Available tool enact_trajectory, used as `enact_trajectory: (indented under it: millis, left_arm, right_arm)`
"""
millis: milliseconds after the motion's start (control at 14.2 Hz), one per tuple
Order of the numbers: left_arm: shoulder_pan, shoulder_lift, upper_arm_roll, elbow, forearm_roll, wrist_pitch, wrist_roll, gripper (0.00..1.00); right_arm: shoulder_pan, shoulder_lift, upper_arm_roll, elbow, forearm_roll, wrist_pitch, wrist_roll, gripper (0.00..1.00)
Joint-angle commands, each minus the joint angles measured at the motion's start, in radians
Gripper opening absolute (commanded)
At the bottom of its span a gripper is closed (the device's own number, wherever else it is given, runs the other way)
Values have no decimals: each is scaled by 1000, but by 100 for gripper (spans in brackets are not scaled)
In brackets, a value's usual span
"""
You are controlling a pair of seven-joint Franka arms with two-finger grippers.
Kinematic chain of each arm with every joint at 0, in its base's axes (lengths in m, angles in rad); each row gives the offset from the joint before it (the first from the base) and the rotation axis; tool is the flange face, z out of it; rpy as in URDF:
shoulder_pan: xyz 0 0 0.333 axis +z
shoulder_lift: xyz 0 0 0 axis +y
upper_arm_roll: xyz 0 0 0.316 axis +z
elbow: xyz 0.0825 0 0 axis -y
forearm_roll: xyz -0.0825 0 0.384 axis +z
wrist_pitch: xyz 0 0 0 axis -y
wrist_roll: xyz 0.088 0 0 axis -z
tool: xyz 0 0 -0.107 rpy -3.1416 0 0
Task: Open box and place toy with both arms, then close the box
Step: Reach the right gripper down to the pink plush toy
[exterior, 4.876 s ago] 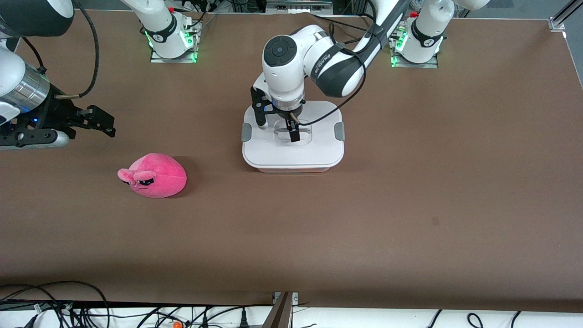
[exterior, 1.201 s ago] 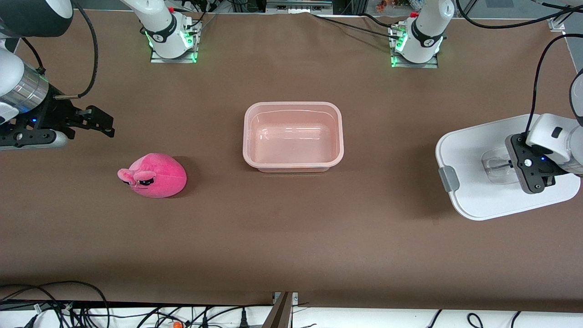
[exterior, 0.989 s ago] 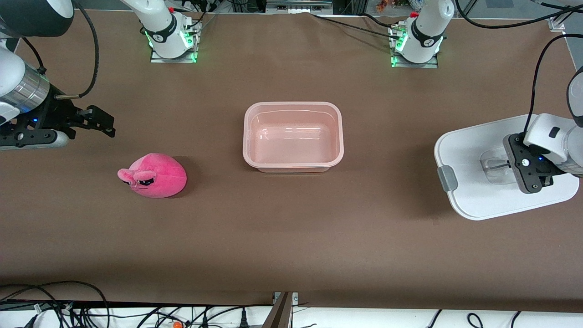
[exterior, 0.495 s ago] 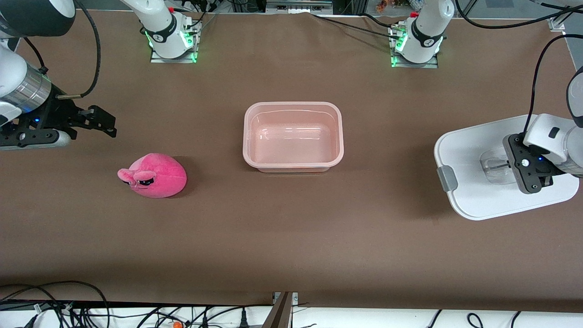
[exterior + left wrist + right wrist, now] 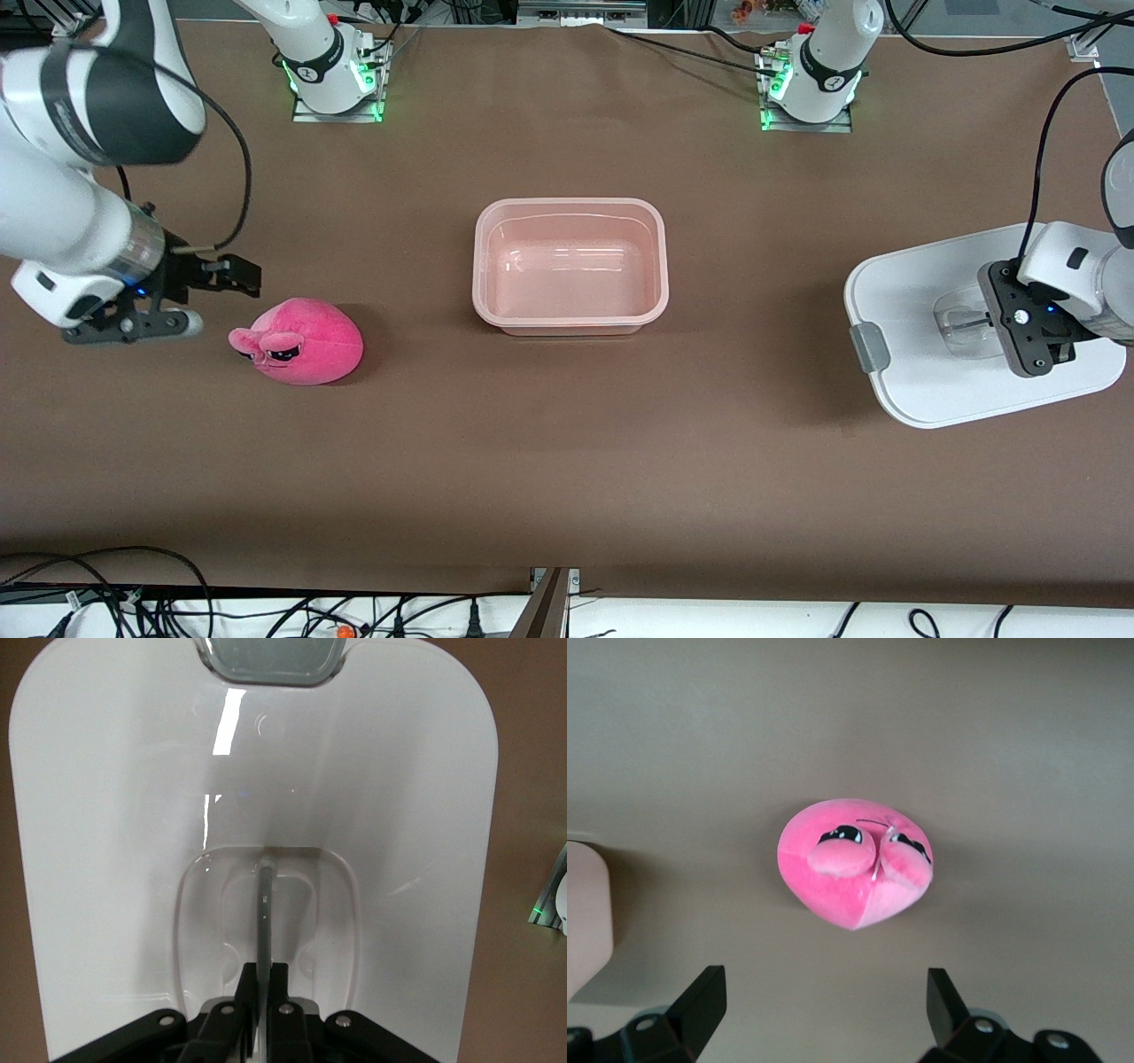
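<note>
The box (image 5: 570, 266), a pinkish translucent tub, stands open at mid-table with nothing in it. Its white lid (image 5: 912, 292) is over the left arm's end of the table, slightly tilted. My left gripper (image 5: 992, 323) is shut on the lid's clear handle bar (image 5: 264, 904), and in the left wrist view the jaws (image 5: 264, 979) pinch that bar over the lid (image 5: 133, 815). The hot-pink toy (image 5: 301, 341) lies on the table toward the right arm's end. My right gripper (image 5: 237, 276) hangs open high above the table, short of the toy, touching nothing. The right wrist view shows the toy (image 5: 855, 864) ahead of the open gripper (image 5: 824, 988).
Both arm bases (image 5: 332, 75) stand lit green at the table's back edge. Cables (image 5: 133, 602) run along the front edge. A corner of the box (image 5: 585, 912) shows in the right wrist view. Bare brown table lies between toy and box.
The right arm has swung in and brought its open gripper nearer the toy, still high above it. The left gripper has lifted the lid off the box and carried it to its end of the table.
</note>
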Motion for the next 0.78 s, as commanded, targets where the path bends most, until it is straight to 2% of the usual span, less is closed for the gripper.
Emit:
enact_trajectory:
  millis: [0,141,353,565,707]
  left_arm:
    - [1,0,-6,15,32,-16,22,0]
    - [2,0,-6,13,32,-16,22,0]
    - [2,0,-6,13,32,-16,22,0]
    - [1,0,-6,15,32,-16,22,0]
    - [2,2,-6,13,32,-16,22,0]
  right_arm:
    - [4,90,-1,16,-4,19,-19,100]
    - [4,92,-1,-22,19,24,-12,100]
    - [-4,34,-13,-152,22,89,-1,100]
    - [-4,-33,-46,-379,48,316,-1,100]
    - [-4,-32,-54,-451,54,445,1,100]
